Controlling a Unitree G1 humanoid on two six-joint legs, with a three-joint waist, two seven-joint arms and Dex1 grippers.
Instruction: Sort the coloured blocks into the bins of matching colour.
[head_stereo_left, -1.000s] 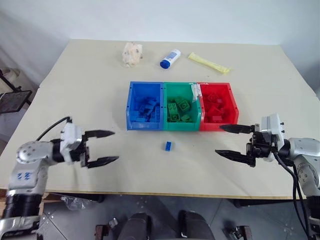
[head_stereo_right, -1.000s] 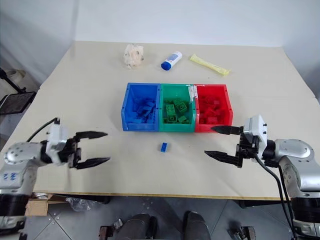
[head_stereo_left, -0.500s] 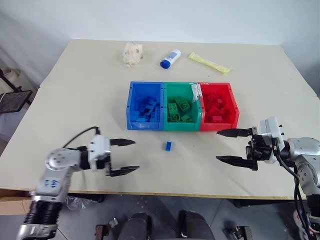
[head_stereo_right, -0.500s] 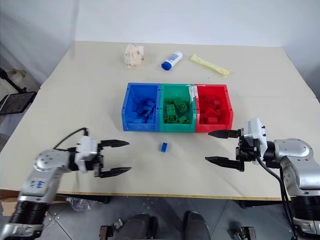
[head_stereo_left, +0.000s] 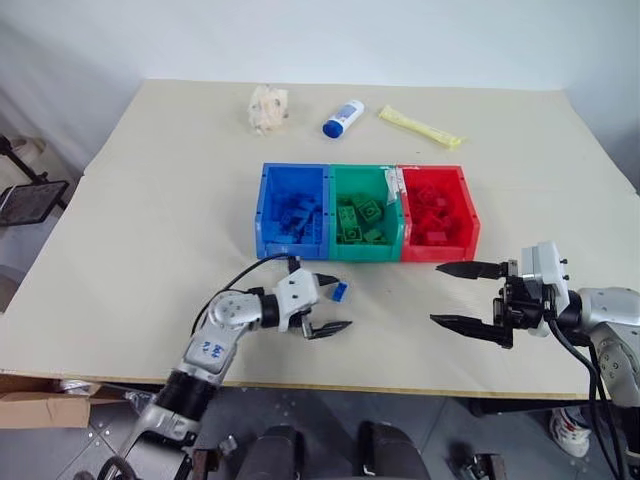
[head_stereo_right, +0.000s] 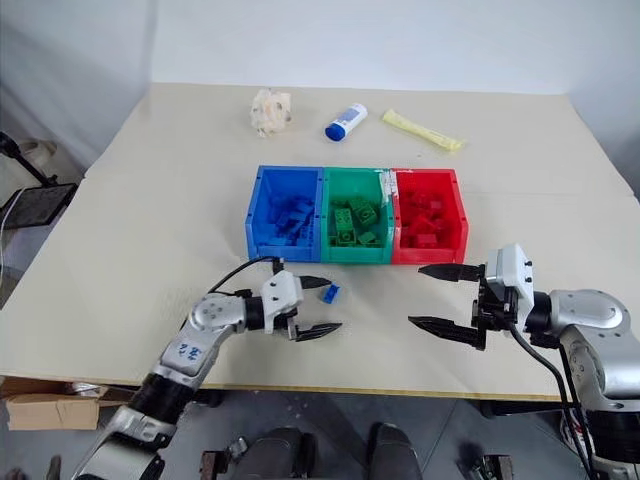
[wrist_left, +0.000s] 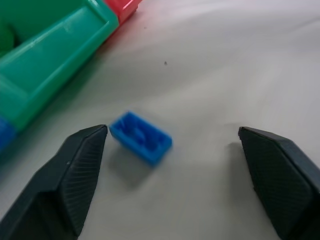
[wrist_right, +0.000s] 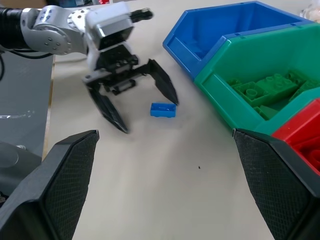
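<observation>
One loose blue block (head_stereo_left: 340, 291) lies on the table in front of the bins. My left gripper (head_stereo_left: 327, 305) is open, its two fingers on either side of the block (wrist_left: 141, 137), one fingertip (wrist_left: 95, 137) right beside it. The joined bins stand in a row: blue bin (head_stereo_left: 292, 248), green bin (head_stereo_left: 365, 250), red bin (head_stereo_left: 438, 250), each holding several blocks of its own colour. My right gripper (head_stereo_left: 438, 294) hovers open and empty over the table, below the red bin, pointing toward the left gripper (wrist_right: 132, 95).
At the table's far side lie a crumpled off-white wad (head_stereo_left: 267, 105), a white-and-blue tube (head_stereo_left: 342, 117) and a yellow packet (head_stereo_left: 419, 126). Bare tabletop stretches between my grippers. The near table edge (head_stereo_left: 400, 385) runs just under both arms.
My left arm has swung right along the table front, and its fingers now sit around the blue block, as wide open as before. The right gripper has stayed put.
</observation>
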